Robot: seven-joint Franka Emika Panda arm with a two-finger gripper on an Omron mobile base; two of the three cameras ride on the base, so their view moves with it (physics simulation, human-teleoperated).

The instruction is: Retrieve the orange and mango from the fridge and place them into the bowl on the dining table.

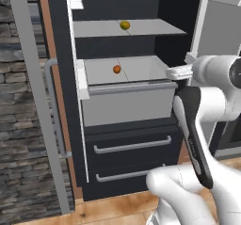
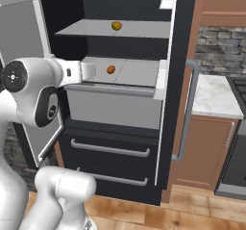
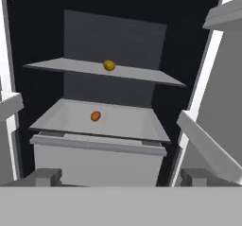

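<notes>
The fridge point(image 1: 127, 144) stands with its doors swung wide, and both fruits lie inside on grey surfaces in the upper half of each view. The orange point(image 1: 116, 69) sits on the lower shelf, left of centre in the left base view and just above the pale drawer front; the mango point(image 1: 124, 25) rests on the shelf above it, a little higher and slightly to the right. In the hand view the orange point(image 3: 95, 116) lies just left of the frame's centre line and the mango point(image 3: 109, 65) above it — so both are straight ahead of the pincer point(image 3: 120, 177), deeper into the compartment, with the orange the lower and, by my reading, the nearer of the two. The orange is a round ball with no long axis to line up on; the mango is too small here to tell how its oval lies. In the left base view the pincer point(image 1: 175, 72) sits at the right edge of the lower shelf, at about the orange's height and well apart from it; in the right base view it point(image 2: 87, 71) is at the left, just beside the shelf's near corner. Its two finger tips point(image 3: 46, 177) stand far apart at the bottom corners of the hand view, with nothing between them — the pincer is spread wide, holding nothing and touching neither fruit. The coming move looks to be a forward reach over the shelf front toward the orange, angled slightly left in the hand view.
</notes>
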